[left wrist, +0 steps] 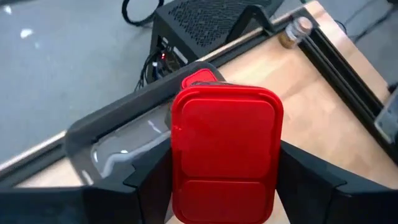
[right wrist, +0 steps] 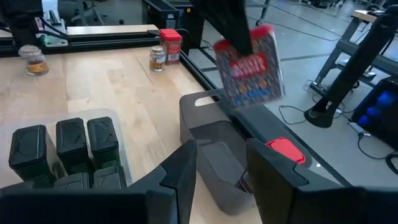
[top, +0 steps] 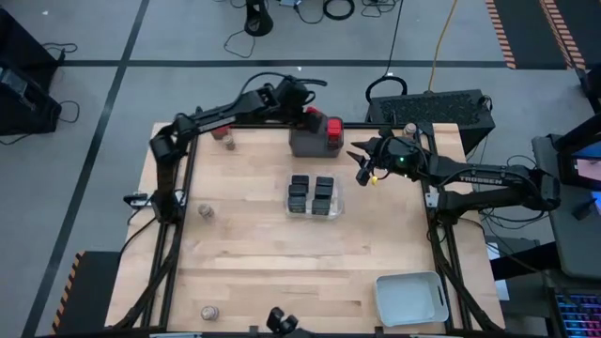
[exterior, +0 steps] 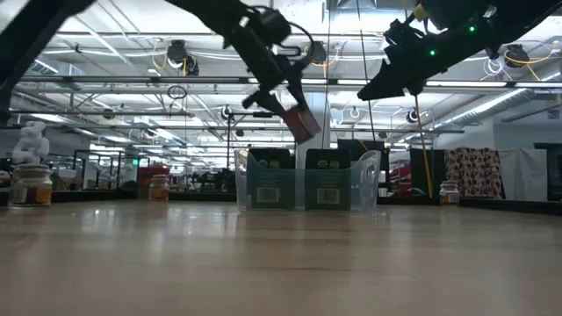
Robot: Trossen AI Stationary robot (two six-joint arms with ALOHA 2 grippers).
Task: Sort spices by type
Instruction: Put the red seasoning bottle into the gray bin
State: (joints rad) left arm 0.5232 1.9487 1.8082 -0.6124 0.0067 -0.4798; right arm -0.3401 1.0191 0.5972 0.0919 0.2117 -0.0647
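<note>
My left gripper (top: 311,116) is shut on a red-topped spice container (left wrist: 225,155), which it holds above the dark grey tray (top: 305,144) at the table's far edge. Another red-topped container (top: 333,127) lies in that tray. My right gripper (right wrist: 221,168) is open and hovers just right of the tray, touching nothing. Several black boxy containers (top: 313,195) stand in the clear tray. Round jars (top: 225,139) (top: 205,211) (top: 209,312) rest on their bases on the table. One more red-topped container (right wrist: 169,45) stands beside a jar (right wrist: 157,57). My left gripper pinches the red-topped container between its two fingers (left wrist: 311,180), which lie on the two opposite sides of the body just below the red lid (left wrist: 225,124). It comes slanting down from above. The container (exterior: 301,123) is lifted clear above the dark grey tray and hangs tilted.
A pale grey tray (top: 410,299) sits at the near right corner. Another jar (top: 410,129) stands by the far right frame rail. Bare wood lies between the clear tray and the near edge. A black perforated box (top: 441,108) stands beyond the far edge.
</note>
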